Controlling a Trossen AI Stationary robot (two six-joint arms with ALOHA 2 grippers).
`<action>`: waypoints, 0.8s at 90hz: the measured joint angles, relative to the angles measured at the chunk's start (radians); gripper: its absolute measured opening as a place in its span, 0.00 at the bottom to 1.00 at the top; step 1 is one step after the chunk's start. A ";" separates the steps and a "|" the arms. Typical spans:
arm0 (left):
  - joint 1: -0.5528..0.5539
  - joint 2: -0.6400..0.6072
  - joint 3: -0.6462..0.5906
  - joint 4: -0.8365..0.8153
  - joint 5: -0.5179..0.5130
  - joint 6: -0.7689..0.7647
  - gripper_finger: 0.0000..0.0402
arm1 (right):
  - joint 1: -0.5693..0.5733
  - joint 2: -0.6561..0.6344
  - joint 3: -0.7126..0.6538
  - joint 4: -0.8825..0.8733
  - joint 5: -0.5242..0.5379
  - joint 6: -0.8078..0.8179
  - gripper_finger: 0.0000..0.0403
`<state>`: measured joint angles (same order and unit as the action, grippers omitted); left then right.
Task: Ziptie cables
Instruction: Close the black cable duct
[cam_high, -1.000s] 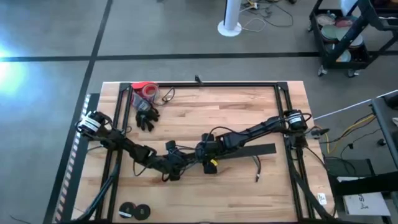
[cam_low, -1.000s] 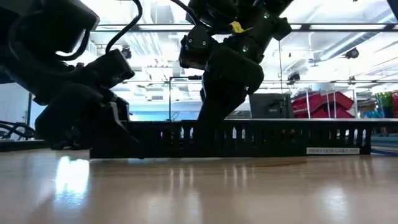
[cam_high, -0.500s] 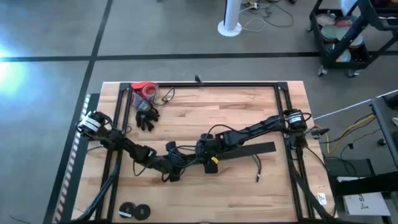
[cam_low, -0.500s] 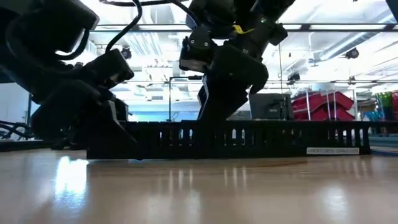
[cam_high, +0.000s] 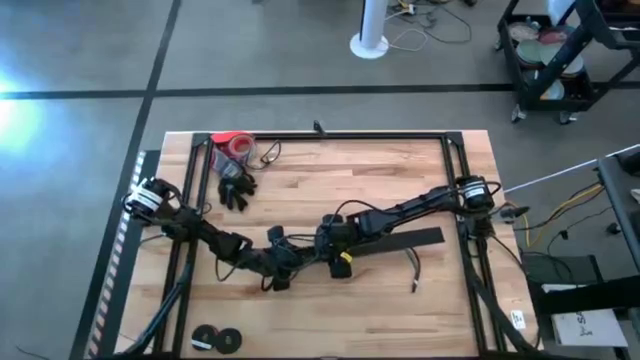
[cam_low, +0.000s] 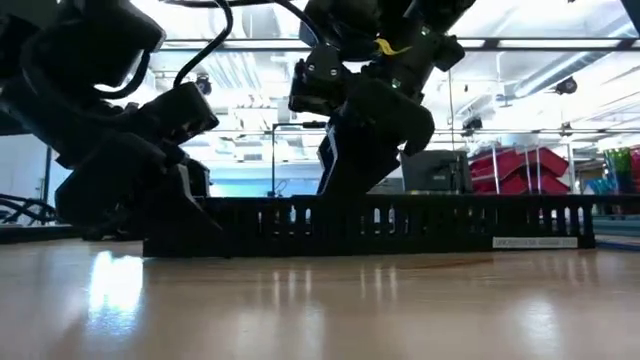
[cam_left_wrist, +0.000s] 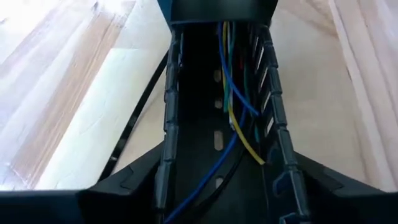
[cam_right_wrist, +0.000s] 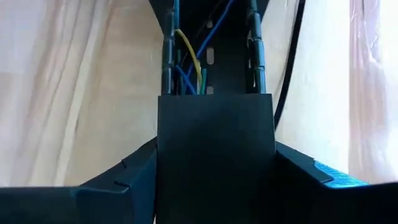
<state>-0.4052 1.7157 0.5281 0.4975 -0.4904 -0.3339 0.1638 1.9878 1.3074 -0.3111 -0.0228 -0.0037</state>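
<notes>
Little moved since earlier frames; both grippers, left (cam_high: 283, 262) and right (cam_high: 322, 243), mid-frame, clamped on slotted duct (cam_low: 400, 222); cables (cam_left_wrist: 233, 106) inside, unzipped-tied.

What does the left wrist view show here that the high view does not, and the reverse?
Only the left wrist view shows the cables, blue, yellow and green, lying inside the slotted black channel. Only the high view shows the whole table, the red roll, the black glove, and both grippers, left and right, meeting mid-table. Both show the wooden tabletop.
</notes>
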 joint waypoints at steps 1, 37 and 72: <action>0.001 0.000 -0.002 0.001 0.001 -0.001 0.56 | 0.001 0.000 0.001 0.001 0.006 0.000 0.53; 0.011 -0.001 -0.065 0.138 0.010 0.015 0.55 | 0.006 0.000 0.002 0.048 0.046 0.017 0.53; 0.015 0.000 -0.049 0.119 0.010 0.039 0.54 | -0.023 0.006 -0.004 0.040 0.059 0.103 0.56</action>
<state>-0.3901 1.7161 0.4793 0.6169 -0.4808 -0.2946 0.1412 1.9938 1.3033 -0.2715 0.0364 0.0990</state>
